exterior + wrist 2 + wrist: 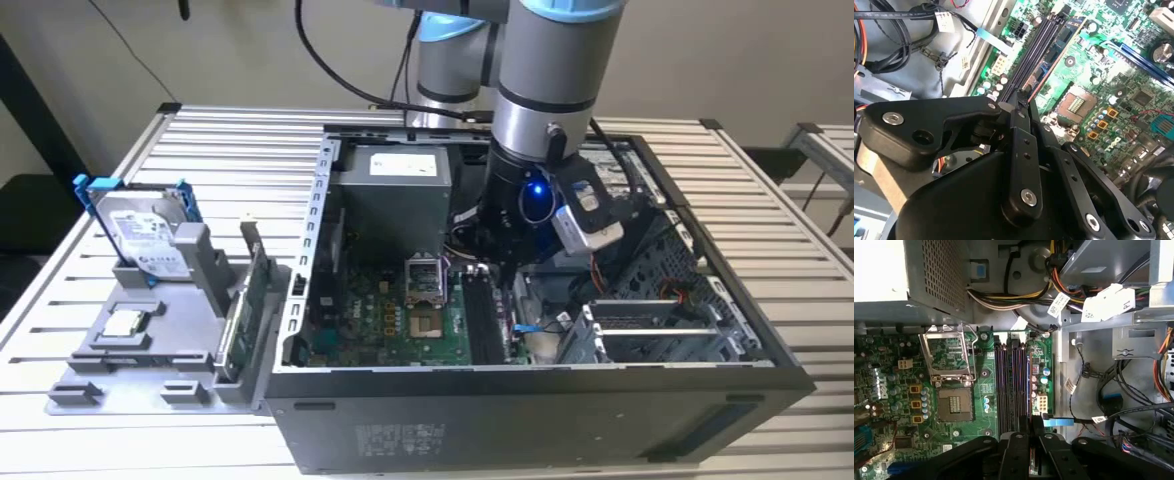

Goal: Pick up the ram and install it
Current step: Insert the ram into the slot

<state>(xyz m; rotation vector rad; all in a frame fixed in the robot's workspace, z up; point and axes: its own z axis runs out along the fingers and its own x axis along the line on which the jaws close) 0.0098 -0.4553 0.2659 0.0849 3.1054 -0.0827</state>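
Two black fingers (1016, 452) of the gripper (1031, 427) are pressed close on a thin, dark green strip seen edge-on, the ram (1032, 463). Little of it shows in the first wrist view beyond that sliver between the finger links. In the second wrist view the gripper (1021, 100) has its tips down at one end of the long black memory slots (1041, 55). The slots run side by side across the green motherboard (981, 390), and the ram sits low over them, along much of their length.

Beside the slots lies the square processor socket with its silver metal frame (949, 357), and on their other side a flat blue cable tab (1056, 421).

In the exterior view the gripper (514, 258) reaches down inside the open black computer case (534, 420), near the grey metal power supply box (390, 190). The case lies on a white slatted table (214, 135). Toward the exterior view's left, a grey plastic fixture (127, 375) stands just beside the case. It carries a silver hard drive with blue rails (140, 235) and an upright green circuit card (238, 315).
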